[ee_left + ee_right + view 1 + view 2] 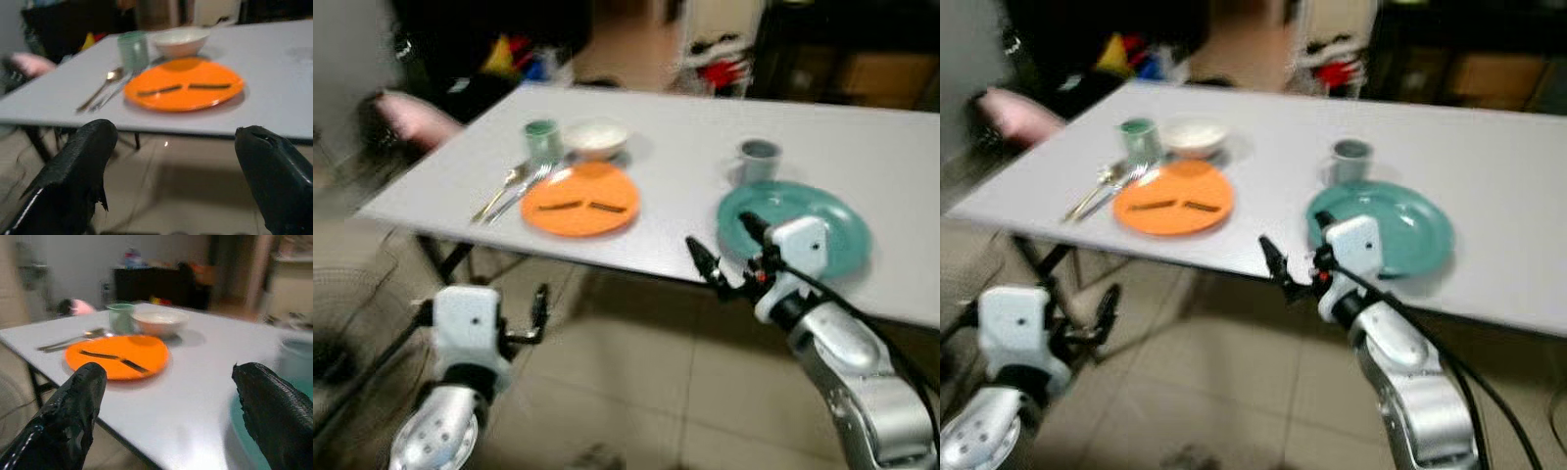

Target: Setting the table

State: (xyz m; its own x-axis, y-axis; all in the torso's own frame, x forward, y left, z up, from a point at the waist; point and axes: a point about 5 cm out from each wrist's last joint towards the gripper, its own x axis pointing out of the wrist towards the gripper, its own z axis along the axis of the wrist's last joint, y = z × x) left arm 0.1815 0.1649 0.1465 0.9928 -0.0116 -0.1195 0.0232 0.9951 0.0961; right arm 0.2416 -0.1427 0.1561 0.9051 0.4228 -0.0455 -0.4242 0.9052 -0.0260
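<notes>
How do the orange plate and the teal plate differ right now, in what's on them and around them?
The orange plate carries two dark sticks lying end to end; the teal plate looks bare. The orange plate has a spoon and fork, a green cup and a white bowl beside it; the teal plate has a grey cup behind it. The open right gripper is in the air, higher than the teal plate. Both lie flat on the white table.

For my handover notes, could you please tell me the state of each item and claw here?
Round orange plate: flat, holding two dark sticks.
Round teal plate: flat, nothing on it.
White bowl: upright.
Green cup: upright.
Grey mug: upright.
Left claw: open.
Right claw: open.
</notes>
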